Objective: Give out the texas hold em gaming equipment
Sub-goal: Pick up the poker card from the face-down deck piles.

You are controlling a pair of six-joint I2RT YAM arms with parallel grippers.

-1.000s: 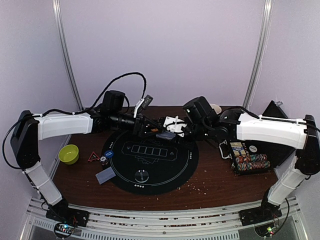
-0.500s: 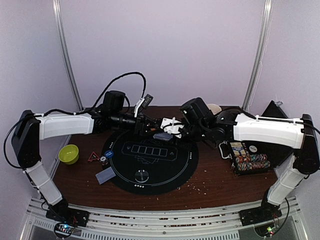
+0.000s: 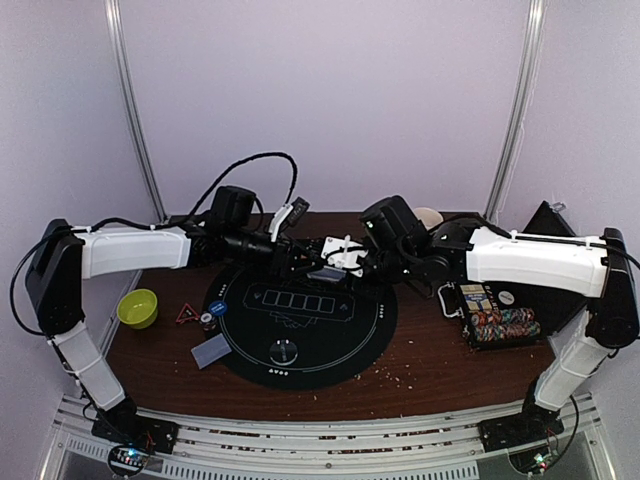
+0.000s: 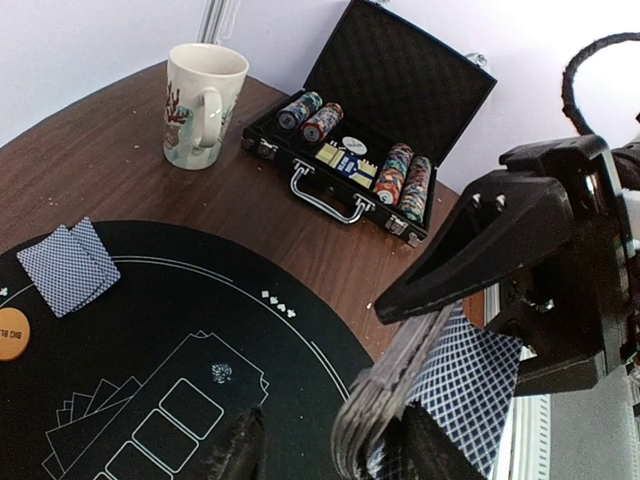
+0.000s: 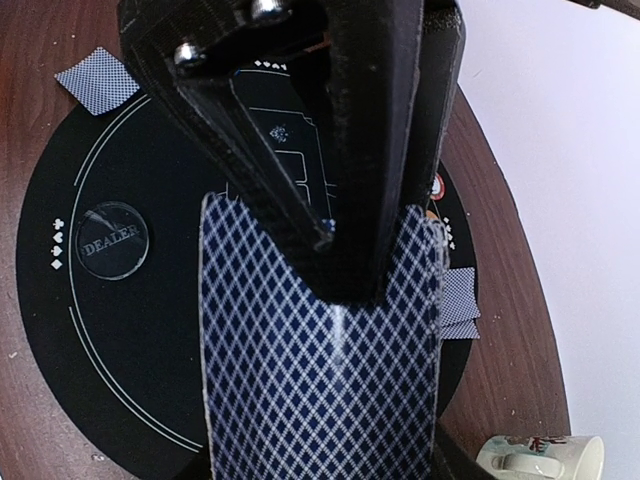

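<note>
While right gripper (image 4: 335, 452) clamps card deck (image 4: 380, 395), left gripper (image 5: 340, 275) works at top card (image 5: 320, 380).

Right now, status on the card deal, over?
Right gripper shut on deck. Left gripper at top card. Mug and chip case off the mat.

A bowed deck (image 5: 320, 380) of blue-diamond-backed cards hangs over the far edge of the mat (image 4: 150, 320), face-down pairs (image 4: 68, 265) lie at its rim, and striped chips (image 4: 400, 172) lie in rows in the open case (image 4: 400, 80).
</note>
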